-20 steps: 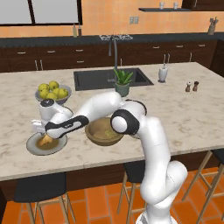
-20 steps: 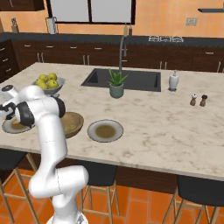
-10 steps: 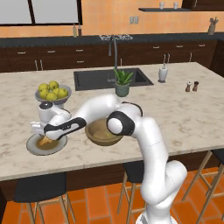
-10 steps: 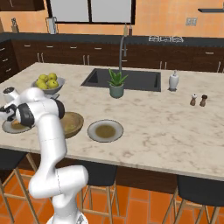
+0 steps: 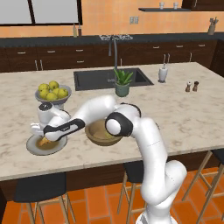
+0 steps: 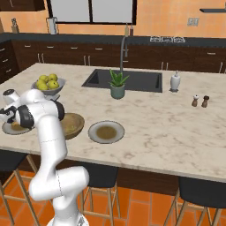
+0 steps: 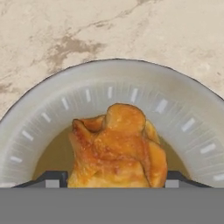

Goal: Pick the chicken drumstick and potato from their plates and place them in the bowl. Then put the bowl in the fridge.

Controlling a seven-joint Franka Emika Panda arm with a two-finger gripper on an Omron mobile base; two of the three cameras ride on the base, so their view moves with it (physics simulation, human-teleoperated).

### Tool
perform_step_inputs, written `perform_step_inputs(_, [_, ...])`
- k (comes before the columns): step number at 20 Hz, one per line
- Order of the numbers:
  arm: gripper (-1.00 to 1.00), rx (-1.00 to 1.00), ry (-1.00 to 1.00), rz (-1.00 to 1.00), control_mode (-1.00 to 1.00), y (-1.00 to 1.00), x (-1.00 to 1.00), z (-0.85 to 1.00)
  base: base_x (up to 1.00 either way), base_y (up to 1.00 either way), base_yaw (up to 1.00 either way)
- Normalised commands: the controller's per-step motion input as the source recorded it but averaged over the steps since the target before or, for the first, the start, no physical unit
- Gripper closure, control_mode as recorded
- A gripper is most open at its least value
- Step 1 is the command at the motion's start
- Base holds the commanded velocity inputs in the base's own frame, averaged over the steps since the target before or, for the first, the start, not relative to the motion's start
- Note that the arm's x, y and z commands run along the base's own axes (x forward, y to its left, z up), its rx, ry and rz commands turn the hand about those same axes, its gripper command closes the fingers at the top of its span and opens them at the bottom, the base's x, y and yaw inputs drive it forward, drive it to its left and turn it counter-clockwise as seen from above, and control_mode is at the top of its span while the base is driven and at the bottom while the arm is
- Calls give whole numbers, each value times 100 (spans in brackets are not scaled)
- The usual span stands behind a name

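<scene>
The gripper (image 7: 109, 177) has come down from above the plate (image 7: 52, 100) and its tips now flank the drumstick (image 7: 118, 148); the jaws are narrowing, but I cannot tell whether they grip yet; the drumstick lies on plate 1 between the tips; the bowl (image 5: 103, 133) waits just right of the hand; the lift is probably next.

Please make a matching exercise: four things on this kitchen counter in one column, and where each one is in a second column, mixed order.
1. orange-golden chicken drumstick
2. tan wooden bowl
3. yellow-green round fruits
4. small green potted plant

a. beside the sink
b. in the grey footed bowl
c. on a grey plate, between the claw's tips
d. between the two grey plates

Pairs: 1-c, 2-d, 3-b, 4-a
</scene>
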Motion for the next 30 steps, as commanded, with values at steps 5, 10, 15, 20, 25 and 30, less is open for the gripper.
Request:
perform_step_inputs(5, [100,0,-2,1,-100,-39,-6,10,0,0,0])
perform_step_inputs(10, [100,0,-12,0,-100,-80,-40,48,0,0,0])
perform_step_inputs(15, [100,1,0,0,-100,-92,-24,98,0,0,0])
perform_step_inputs(20, [100,1,1,-2,-100,-97,-8,50,0,0,0])
perform_step_inputs(25, [100,0,7,-9,-100,-100,0,0,0,0,0])
perform_step_inputs(30, [100,1,9,-2,-100,-70,0,-17,0,0,0])
